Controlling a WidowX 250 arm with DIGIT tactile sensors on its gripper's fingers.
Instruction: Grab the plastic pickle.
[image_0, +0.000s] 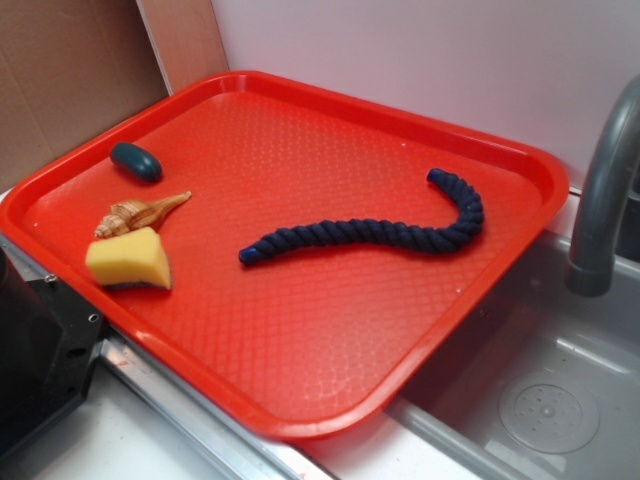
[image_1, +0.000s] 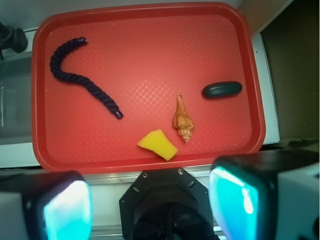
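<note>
1. Nearest in the wrist view: gripper (image_1: 150, 207) hanging over the tabletop (image_1: 115, 167) edge just short of the tray, camera looking straight down; fingers (image_1: 240, 197) spread wide apart with nothing between them, pads glowing teal, blurred by closeness.
2. Between the two fingers, a dark octagonal base (image_1: 162, 200), matte black with small screws.
3. Next out, red tray (image_1: 145, 60), rounded corners, raised rim, fine diamond-pattern texture on its floor.
4. Close to the tray's near rim, around 6 o'clock: yellow sponge wedge (image_1: 158, 144), soft-looking, matte, cut at an angle.
5. Just beside the sponge, toward 5 o'clock of the tray: tan spiral seashell (image_1: 182, 120), ridged, tapering to a point, lying flat and apart from the sponge.
6. Farther out, at 3 o'clock of the tray: plastic pickle (image_1: 222, 90), smooth glossy dark teal-green oval, lying on its side, well clear of the shell and untouched.
7. Farthest, at 10 o'clock: navy twisted rope (image_1: 82, 75), thick braided cord curved like a hook.
8. Exterior view: grey faucet (image_0: 605, 200) and steel sink (image_0: 540, 390) beside the tray.
</note>
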